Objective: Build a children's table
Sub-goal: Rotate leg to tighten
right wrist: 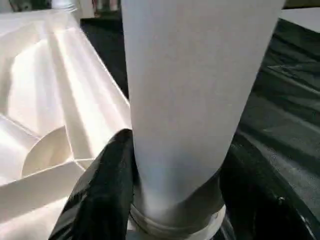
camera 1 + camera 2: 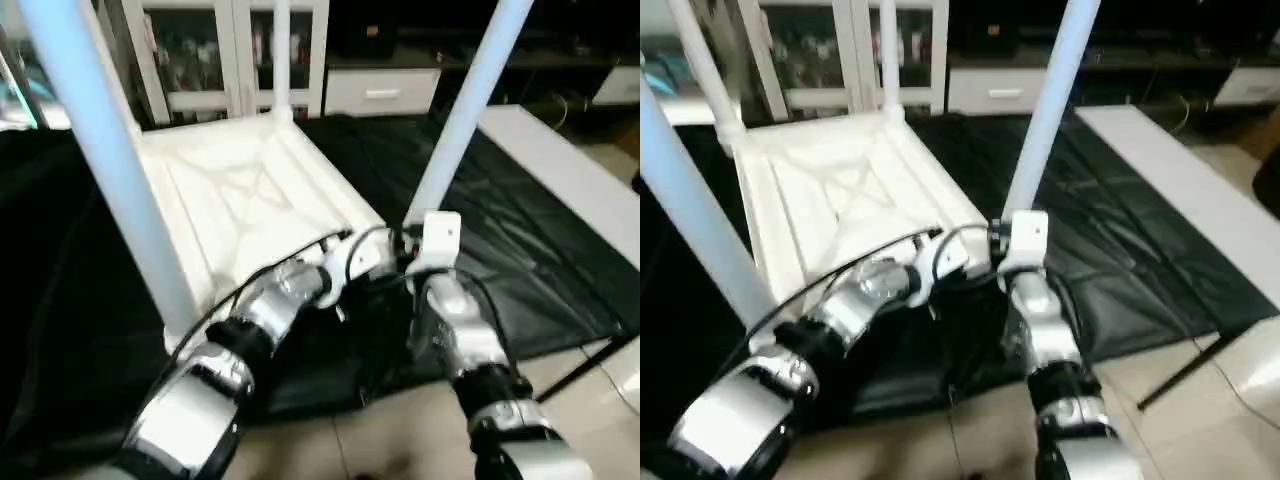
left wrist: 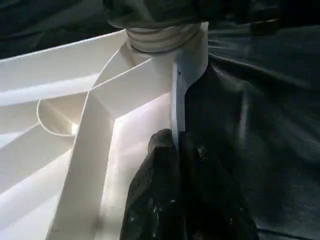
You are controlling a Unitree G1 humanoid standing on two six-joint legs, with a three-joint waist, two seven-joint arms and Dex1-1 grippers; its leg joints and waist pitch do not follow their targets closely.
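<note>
On the black-draped work table (image 2: pixel 520 250) the children's table lies inverted, its white tabletop (image 2: pixel 240 200) showing the X-ribbed underside and raised rim. Three legs stand upright in corner sockets: a near-left leg (image 2: pixel 100 150), a far leg (image 2: pixel 281 60), and a near-right leg (image 2: pixel 465 110). A fourth leg (image 2: pixel 702 70) rises at the far-left corner in the right eye view. The left gripper (image 3: pixel 176 150) is clenched on the tabletop's rim, one black finger (image 3: pixel 155 190) inside the rim and the other outside it against the black cloth; the near-right corner socket (image 3: pixel 160 37) sits just beyond its fingertips. The right gripper (image 1: pixel 175 200) brackets the base of the near-right leg, a black finger (image 1: pixel 105 185) touching the leg's side just above the socket collar, the opposite finger (image 1: pixel 255 190) at the far side of the leg. Grip on the leg appears firm, though contact on that second finger is not clearly visible. Both silver forearms converge at this corner, the left forearm (image 2: pixel 260 310) reaching across from the robot's left, the right forearm (image 2: pixel 460 330) directly behind its gripper. Beyond the grippers stands a white cabinet (image 2: pixel 220 50) with glass doors. To the right of the right gripper, a white board (image 2: pixel 560 160) lies along the cloth's edge.
</note>
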